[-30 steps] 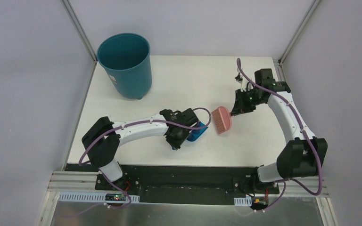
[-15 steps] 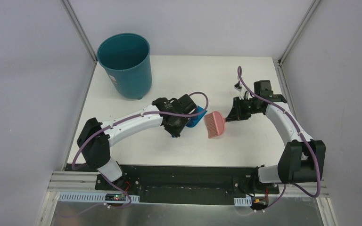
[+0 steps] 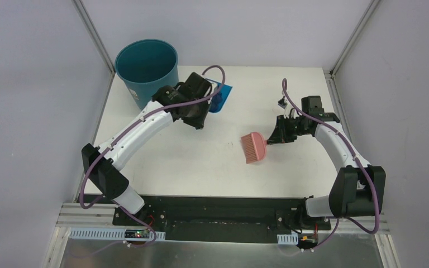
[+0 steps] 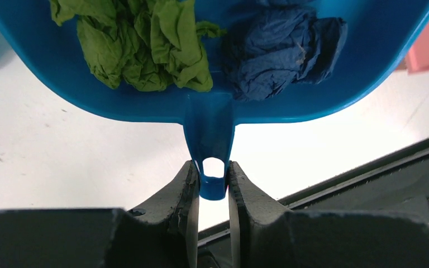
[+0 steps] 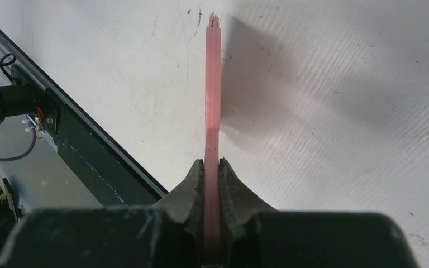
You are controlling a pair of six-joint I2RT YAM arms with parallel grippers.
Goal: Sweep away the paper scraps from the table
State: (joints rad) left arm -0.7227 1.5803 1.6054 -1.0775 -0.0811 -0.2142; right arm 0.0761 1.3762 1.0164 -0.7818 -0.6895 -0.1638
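My left wrist picture cuts off the top of the dustpan [image 4: 368, 50] and its paper scraps [image 4: 145, 50]. From above, I cannot make them out.

I find no writing, label, brand or number that I can read in any of my views. The blue dustpan [image 4: 209, 125], the pink brush [image 5: 213, 84] and the white surface [image 3: 212, 162] show only plain colour, and the pale label on the teal bin is too small to read. The small green board [image 3: 136, 235] below the near edge is too small for me to tell any marking on it.
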